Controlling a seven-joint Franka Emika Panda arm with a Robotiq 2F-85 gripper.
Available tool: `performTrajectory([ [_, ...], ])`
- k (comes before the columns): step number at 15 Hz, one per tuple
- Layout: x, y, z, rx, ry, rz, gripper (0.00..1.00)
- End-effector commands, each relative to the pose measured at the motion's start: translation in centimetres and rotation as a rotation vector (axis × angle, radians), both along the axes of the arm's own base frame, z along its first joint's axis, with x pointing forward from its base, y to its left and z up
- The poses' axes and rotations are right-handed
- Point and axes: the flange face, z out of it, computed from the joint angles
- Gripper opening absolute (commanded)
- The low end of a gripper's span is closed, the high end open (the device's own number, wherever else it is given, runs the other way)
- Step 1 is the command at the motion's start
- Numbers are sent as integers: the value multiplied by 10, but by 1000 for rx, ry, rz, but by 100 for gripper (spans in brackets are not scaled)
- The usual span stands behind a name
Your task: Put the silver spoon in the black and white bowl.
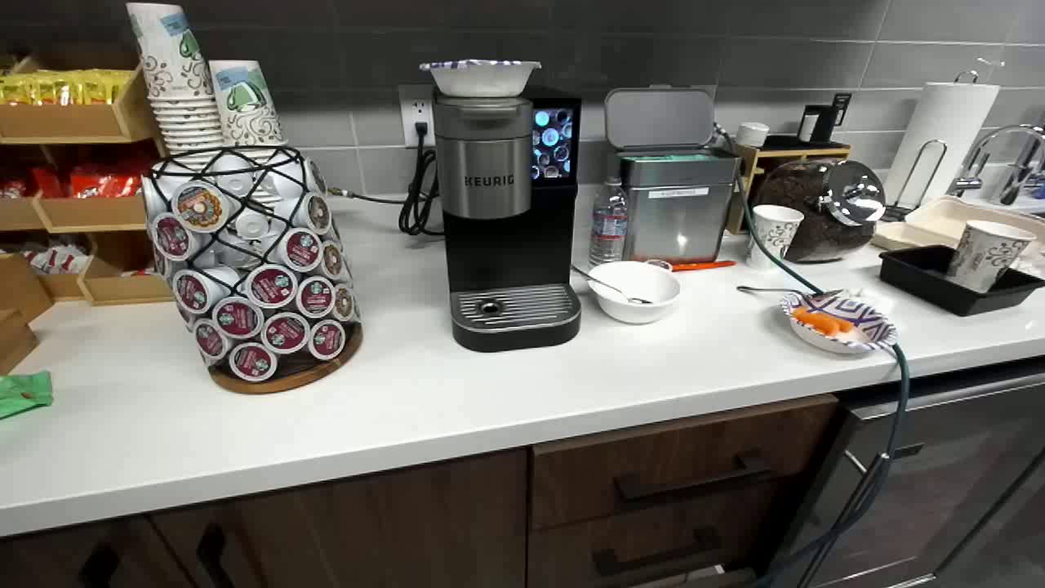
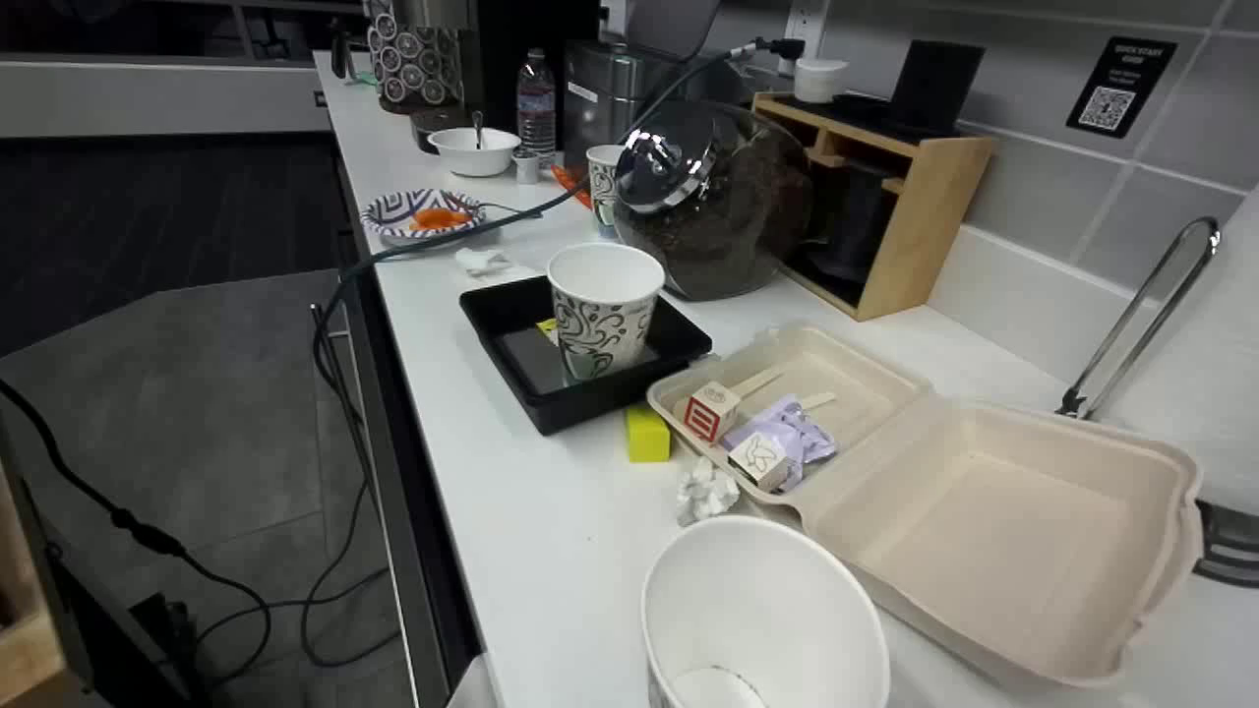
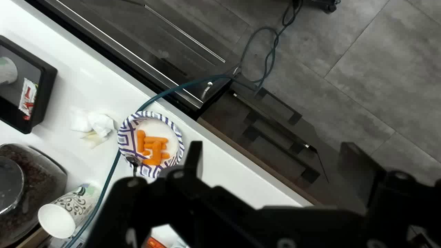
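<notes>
In the wrist view the tool (image 3: pixel 271 146) has its two fingers (image 3: pixel 193 155) spread wide apart, with nothing held between them; beyond the gap lie the front edge of the white bench (image 1: pixel 392 416) and dark drawers (image 1: pixel 588 474). A silver spoon (image 3: pixel 132 159) rests with its head over the rim of a patterned bowl (image 3: pixel 126 137), white with dark purple-blue lines, beside the orange carrots (image 3: pixel 156 151) inside; in both exterior views its handle sticks out over the bench. Another spoon (image 1: pixel 608 287) sits in a plain white bowl (image 1: pixel 630 314), its handle leaning over the rim toward the coffee machine (image 1: pixel 486 196). I cannot tell which of these two spoons the task means. A further bowl (image 1: pixel 482 80) with a blue-and-white rim stands on top of the coffee machine. A dark cable (image 1: pixel 902 384) crosses the bench right at the patterned bowl and hangs over the front edge. Crumpled tissue (image 3: pixel 101 124) lies between that bowl and a black tray (image 2: pixel 590 403), which holds a paper cup (image 2: pixel 605 329). Another cup (image 3: pixel 74 206) stands beside a round jar (image 2: pixel 723 226), and a water bottle (image 1: pixel 608 220) just behind the white bowl.
</notes>
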Motion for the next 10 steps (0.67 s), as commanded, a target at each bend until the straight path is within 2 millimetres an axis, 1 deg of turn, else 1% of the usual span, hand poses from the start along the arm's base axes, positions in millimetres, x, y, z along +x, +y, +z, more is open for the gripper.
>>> performTrajectory([
  [1,0,0,0,0,1,0,100],
  [2,-2,4,3,18,21,5,100],
  [3,0,0,0,0,1,0,100],
  [10,0,0,0,0,1,0,100],
])
